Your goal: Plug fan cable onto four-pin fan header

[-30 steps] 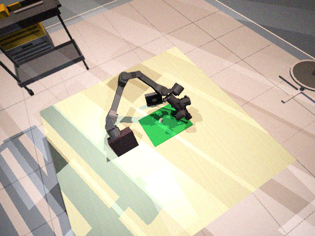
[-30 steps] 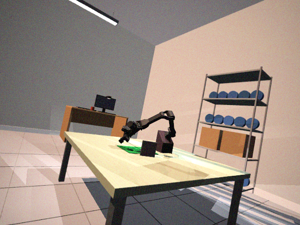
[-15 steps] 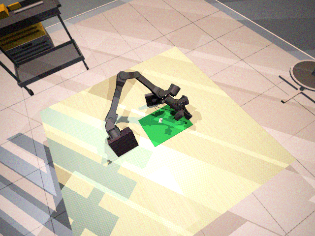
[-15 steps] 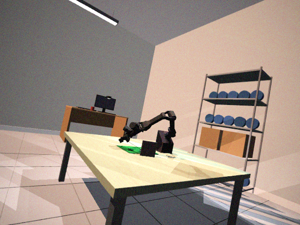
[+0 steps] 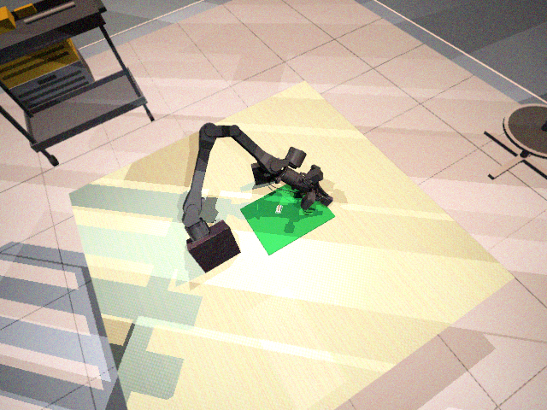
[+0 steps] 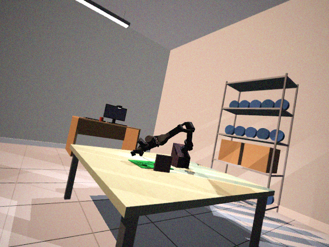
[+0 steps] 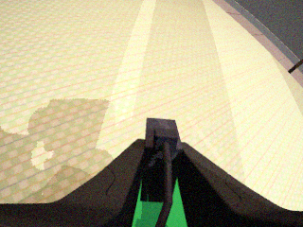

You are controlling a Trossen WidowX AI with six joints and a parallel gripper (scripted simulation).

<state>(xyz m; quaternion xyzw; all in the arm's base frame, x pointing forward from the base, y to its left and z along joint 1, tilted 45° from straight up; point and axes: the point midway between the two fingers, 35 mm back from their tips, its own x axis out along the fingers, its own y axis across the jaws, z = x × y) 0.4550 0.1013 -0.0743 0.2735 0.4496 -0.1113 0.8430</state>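
My gripper (image 5: 317, 203) (image 6: 136, 153) (image 7: 161, 148) is shut on the fan's plug (image 7: 162, 129), a small dark block standing out past the fingertips in the wrist view. The dark cable (image 7: 167, 175) runs back from it between the fingers. The gripper is tilted and held above the green board (image 5: 270, 243) (image 6: 134, 162) (image 7: 179, 215), near its right part in the top view. The plug is off the board. A small white part (image 5: 279, 208) sits on the board; I cannot tell whether it is the fan header. The black fan (image 5: 261, 173) (image 6: 162, 163) stands beside the board, partly behind the arm in the top view.
The arm's dark base block (image 5: 214, 248) (image 6: 181, 156) stands on the table (image 5: 353, 282) (image 6: 114, 180), left of the board in the top view. The arm arches from it over to the board. A cart (image 5: 84, 101), a stool (image 5: 527, 130) and a shelf rack (image 6: 255, 111) stand away from the table.
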